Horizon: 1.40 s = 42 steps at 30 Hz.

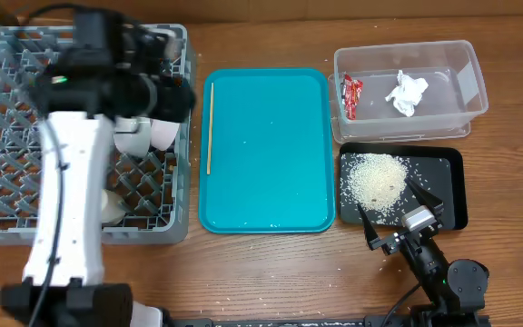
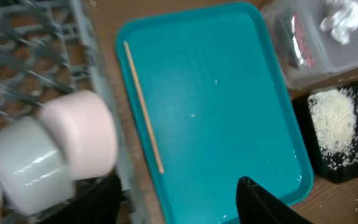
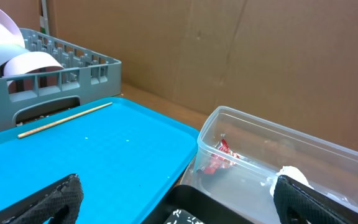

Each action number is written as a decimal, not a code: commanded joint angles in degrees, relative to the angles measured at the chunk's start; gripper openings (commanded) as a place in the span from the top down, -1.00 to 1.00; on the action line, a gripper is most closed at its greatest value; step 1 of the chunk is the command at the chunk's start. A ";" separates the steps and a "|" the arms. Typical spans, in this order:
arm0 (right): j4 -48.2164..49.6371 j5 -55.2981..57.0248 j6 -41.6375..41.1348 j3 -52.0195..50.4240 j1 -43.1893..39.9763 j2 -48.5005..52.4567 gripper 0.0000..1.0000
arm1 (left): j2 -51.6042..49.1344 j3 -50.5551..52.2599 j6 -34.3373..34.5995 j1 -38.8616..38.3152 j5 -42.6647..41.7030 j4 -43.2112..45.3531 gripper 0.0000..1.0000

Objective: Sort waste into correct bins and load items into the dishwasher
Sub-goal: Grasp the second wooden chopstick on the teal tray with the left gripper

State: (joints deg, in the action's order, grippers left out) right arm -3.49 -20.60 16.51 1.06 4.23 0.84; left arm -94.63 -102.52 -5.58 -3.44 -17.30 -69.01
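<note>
Overhead: left hand (image 2: 176, 190) released and empty at the dish rack (image 1: 7, 82) edge. One chopstick (image 1: 209, 127) lies on the teal tray (image 1: 271, 200), probably the next pick. Right hand (image 1: 384, 196) open, idle over the rice (image 1: 375, 177).

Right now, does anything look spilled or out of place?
Yes. One chopstick lies alone along the left edge of the teal tray, and a few stray rice grains dot that tray, outside the black tray.
</note>
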 commanded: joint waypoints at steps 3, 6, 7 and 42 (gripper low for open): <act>0.35 -0.07 -0.20 -0.59 0.24 -0.46 -0.99 | -8.55 7.89 16.87 -10.29 24.09 3.17 -0.30; 0.35 -0.07 -0.20 -0.59 0.24 -0.46 -1.00 | -14.88 10.03 20.57 -11.89 28.04 6.91 -0.25; 0.35 -0.07 -0.20 -0.59 0.24 -0.46 -1.00 | -16.85 10.03 20.90 -11.74 28.02 8.13 -0.24; 0.35 -0.07 -0.17 -0.59 0.24 -0.46 -1.00 | -30.73 12.85 21.35 -11.47 26.01 18.51 0.15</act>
State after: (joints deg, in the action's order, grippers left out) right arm -3.46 -20.62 16.53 1.06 4.23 0.84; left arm -123.81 -90.78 14.70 -15.07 6.70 -50.19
